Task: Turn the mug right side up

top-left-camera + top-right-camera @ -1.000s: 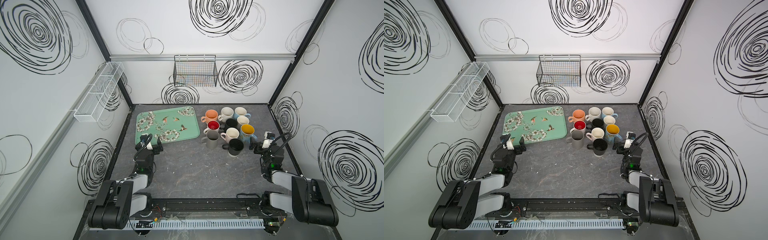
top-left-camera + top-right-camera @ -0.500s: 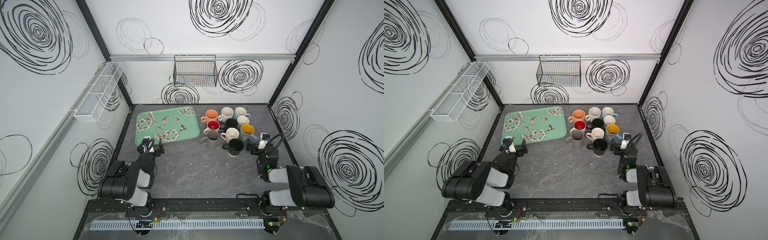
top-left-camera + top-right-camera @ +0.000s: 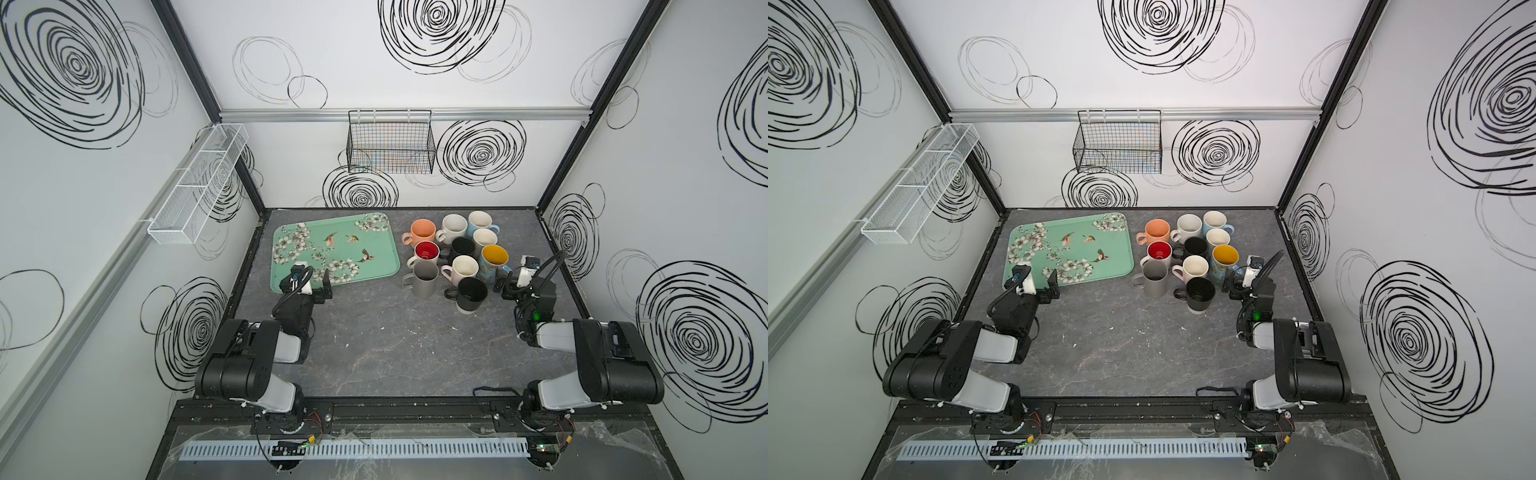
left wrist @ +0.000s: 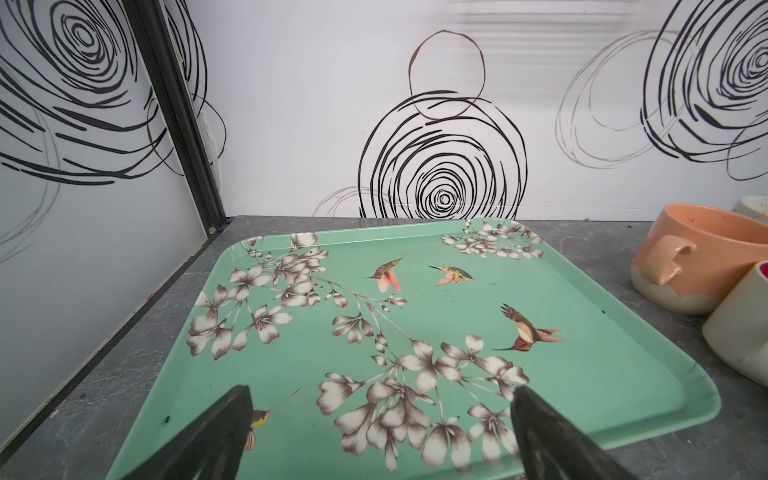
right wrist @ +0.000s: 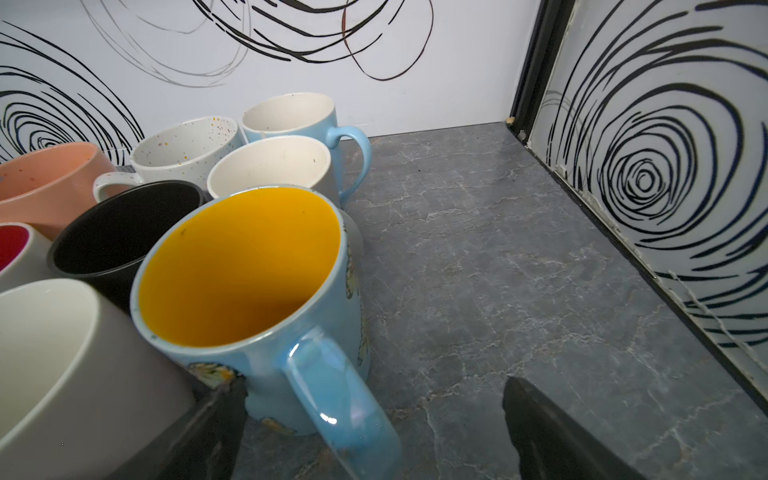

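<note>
Several mugs stand in a cluster at the back right of the table, and every one I can see has its mouth up. Nearest my right gripper (image 3: 515,280) (image 3: 1241,281) is a blue mug with a yellow inside (image 3: 494,255) (image 3: 1225,253) (image 5: 241,266). In the right wrist view its handle (image 5: 345,399) lies between the wide-open jaws of that gripper (image 5: 374,413), which hold nothing. My left gripper (image 3: 309,280) (image 3: 1037,282) (image 4: 380,415) hangs open and empty over the near edge of the green tray (image 3: 291,232) (image 3: 1121,266) (image 4: 623,353).
A black mug (image 3: 471,293) and a grey mug (image 3: 426,276) form the cluster's front row. An orange mug (image 4: 706,253) sits just right of the tray. A wire basket (image 3: 390,145) hangs on the back wall and a white mesh shelf (image 3: 199,187) on the left wall.
Both arms have barely changed height. The right gripper has shifted a little left toward the mugs, the left one toward the tray. Both stayed open.
</note>
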`<act>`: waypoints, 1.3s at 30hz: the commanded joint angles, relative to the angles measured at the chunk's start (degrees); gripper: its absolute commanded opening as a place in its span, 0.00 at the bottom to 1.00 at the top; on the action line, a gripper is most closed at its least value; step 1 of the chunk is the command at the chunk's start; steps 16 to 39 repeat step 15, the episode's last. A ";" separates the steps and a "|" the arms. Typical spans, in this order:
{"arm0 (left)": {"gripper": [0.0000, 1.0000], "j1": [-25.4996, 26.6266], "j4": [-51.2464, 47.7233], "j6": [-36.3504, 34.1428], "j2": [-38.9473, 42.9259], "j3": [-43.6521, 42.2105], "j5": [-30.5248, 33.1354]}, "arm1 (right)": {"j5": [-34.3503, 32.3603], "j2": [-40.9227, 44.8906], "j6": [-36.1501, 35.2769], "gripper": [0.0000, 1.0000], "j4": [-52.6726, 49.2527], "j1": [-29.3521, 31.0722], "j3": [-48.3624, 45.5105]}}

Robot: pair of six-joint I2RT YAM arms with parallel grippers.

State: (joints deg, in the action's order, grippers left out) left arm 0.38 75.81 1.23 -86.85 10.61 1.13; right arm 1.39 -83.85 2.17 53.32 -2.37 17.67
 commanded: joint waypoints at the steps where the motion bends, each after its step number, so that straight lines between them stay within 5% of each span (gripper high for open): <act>1: 0.99 0.32 1.17 -1.09 0.76 0.64 -0.97 | -0.07 -0.44 0.37 1.00 -0.32 -0.08 0.98; 39: 0.99 1.67 0.65 -1.91 1.02 0.65 2.07 | -0.06 -0.49 0.40 1.00 -0.32 -0.08 1.07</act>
